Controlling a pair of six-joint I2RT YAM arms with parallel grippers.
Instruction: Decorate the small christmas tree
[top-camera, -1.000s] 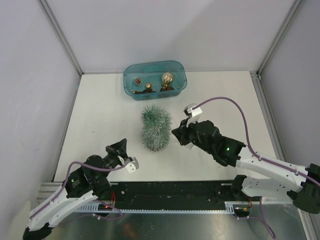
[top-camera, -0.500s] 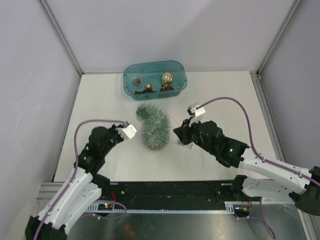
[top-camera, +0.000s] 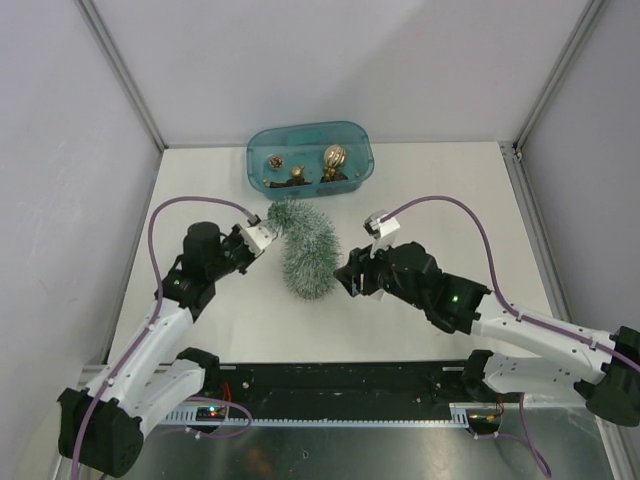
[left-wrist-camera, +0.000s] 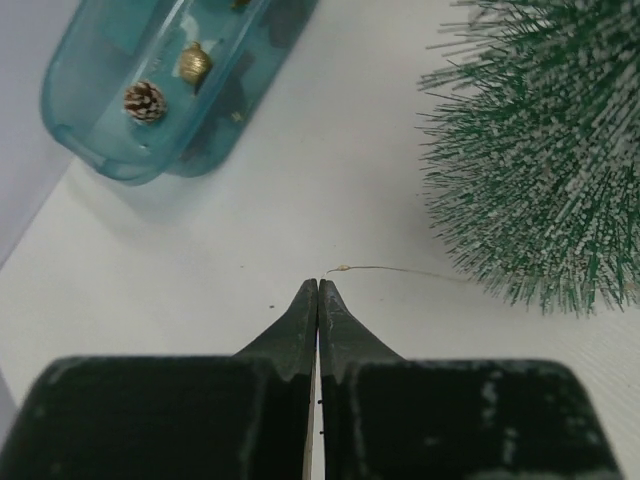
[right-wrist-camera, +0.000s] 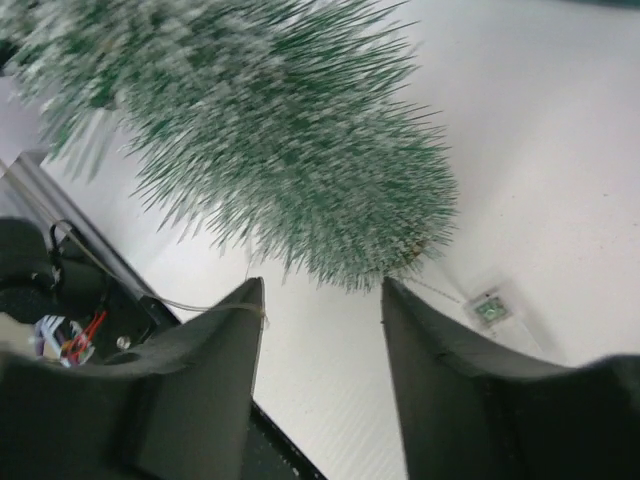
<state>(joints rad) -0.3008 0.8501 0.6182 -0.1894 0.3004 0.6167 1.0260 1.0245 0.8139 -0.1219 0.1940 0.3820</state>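
Overhead view looks steeply down on the whole table (top-camera: 450, 200); both wrist views sit close and low, sharing the small christmas tree (top-camera: 308, 255), the right one apparently nearest and blurred.

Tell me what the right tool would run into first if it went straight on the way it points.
Most likely the small christmas tree, standing with its top bent over ahead of the open right tool, its wide bristly end nearest. Depth is unclear, so it might slip under the bristles.

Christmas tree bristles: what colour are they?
Dark green frosted with white tips; the small christmas tree shows this best in the left wrist view.
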